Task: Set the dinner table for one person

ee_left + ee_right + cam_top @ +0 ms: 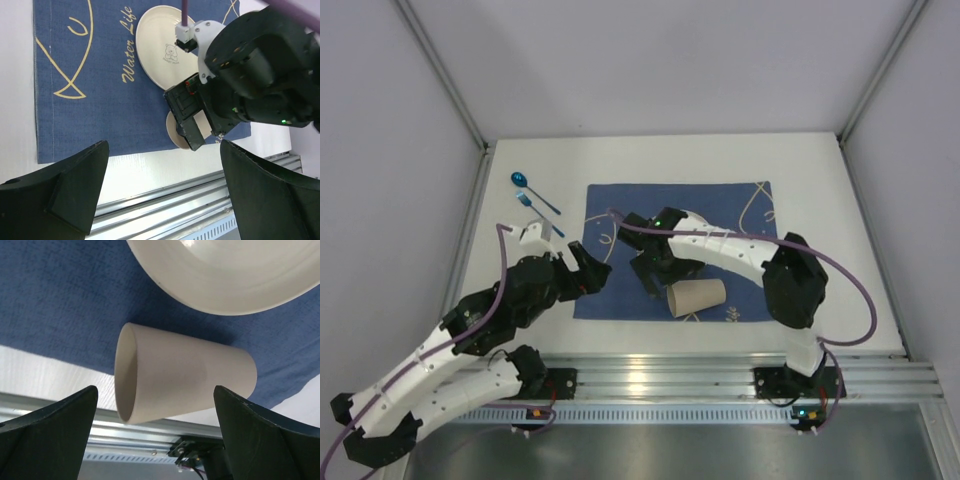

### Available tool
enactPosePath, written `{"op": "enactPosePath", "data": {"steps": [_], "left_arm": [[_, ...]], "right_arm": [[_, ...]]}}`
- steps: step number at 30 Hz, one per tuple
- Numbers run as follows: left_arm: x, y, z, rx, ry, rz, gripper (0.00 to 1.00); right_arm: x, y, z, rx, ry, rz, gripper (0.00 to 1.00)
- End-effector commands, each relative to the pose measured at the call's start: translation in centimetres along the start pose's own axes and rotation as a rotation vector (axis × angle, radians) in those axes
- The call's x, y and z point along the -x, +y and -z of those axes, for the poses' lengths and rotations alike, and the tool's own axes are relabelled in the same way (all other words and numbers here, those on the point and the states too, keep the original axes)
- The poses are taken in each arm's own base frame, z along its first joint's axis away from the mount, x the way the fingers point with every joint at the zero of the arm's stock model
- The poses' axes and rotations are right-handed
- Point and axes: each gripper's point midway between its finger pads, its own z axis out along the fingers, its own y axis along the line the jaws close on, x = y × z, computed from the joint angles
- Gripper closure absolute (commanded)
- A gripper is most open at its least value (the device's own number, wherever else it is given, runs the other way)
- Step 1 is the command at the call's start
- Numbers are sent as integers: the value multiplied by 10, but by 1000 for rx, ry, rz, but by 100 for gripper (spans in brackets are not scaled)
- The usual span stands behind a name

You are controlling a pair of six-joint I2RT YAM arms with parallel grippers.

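Plain pale grey walls close in the white table (820, 200) on three sides: the back wall (660, 60) beyond its far edge, the left wall (380, 200) and the right wall (925, 220) beside it. Thin metal posts (442, 75) rise from its far corners. A ribbed aluminium rail (670, 365) runs along its near edge, with a dull grey metal sheet (670, 450) nearer still. The light is soft and even.

You get bright, even light from above in all three views, and shadows on the dinner table (820, 180) are faint. In the right wrist view a small glare sits on the plate (225, 270), and the dark fingers (45, 435) near the lens look slightly soft.
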Motion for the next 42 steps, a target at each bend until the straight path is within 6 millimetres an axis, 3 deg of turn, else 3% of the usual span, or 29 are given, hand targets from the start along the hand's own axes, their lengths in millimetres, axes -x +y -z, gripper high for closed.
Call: {"op": "enactPosePath", "data": {"steps": [1, 7, 12, 15, 19, 23, 27, 31, 37, 42], "left_arm": [[11, 8, 13, 24, -38, 24, 3], [13, 16, 23, 34, -53, 42, 3], [12, 16, 21, 37, -50, 37, 3], [10, 15, 16, 39, -43, 24, 3], [6, 12, 8, 41, -31, -4, 2], [2, 10, -1, 42, -18, -28, 2], [-1, 5, -11, 35, -7, -48, 2], [-6, 1, -23, 41, 19, -91, 2], [-8, -6, -42, 62, 36, -142, 2], [1, -6, -55, 94, 33, -147, 2]], "right_arm": [[9, -12, 3, -157, -67, 31, 0], [2, -19, -8, -263, -65, 70, 2], [1, -31, -6, -316, -83, 92, 16], [-3, -35, -7, -331, -77, 103, 33], [-6, -36, -6, -325, -78, 100, 74], [-7, -43, 8, -336, -88, 92, 98], [-4, -53, 34, -347, -126, 76, 100], [-7, -79, 64, -378, -166, 35, 100], [-13, -146, 92, -352, -180, -156, 100], [11, -212, 99, -263, -255, -419, 100]]}}
